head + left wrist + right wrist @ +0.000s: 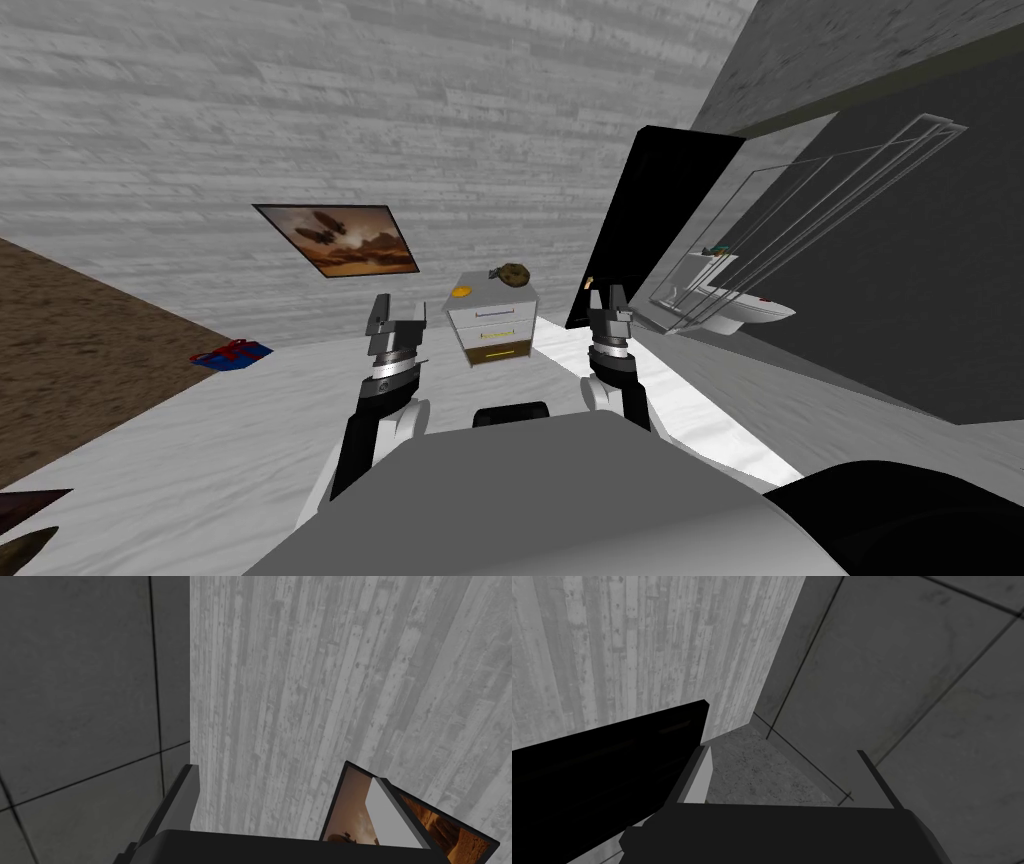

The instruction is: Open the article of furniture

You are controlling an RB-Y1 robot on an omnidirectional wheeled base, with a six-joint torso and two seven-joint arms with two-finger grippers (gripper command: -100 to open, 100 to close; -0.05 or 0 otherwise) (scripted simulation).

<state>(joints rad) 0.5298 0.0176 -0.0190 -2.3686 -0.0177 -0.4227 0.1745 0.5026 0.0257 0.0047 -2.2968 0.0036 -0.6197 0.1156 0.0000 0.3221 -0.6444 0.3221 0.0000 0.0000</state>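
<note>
While the small white drawer chest (493,322) is standing against the plank wall (400,120) ahead, well apart from both arms, we are judging this the approach step. The left gripper (398,315) and right gripper (608,300) are hanging raised, fingers spread, holding nothing. Next we are needing to close in and line one gripper up on a yellow handle (497,333).
</note>
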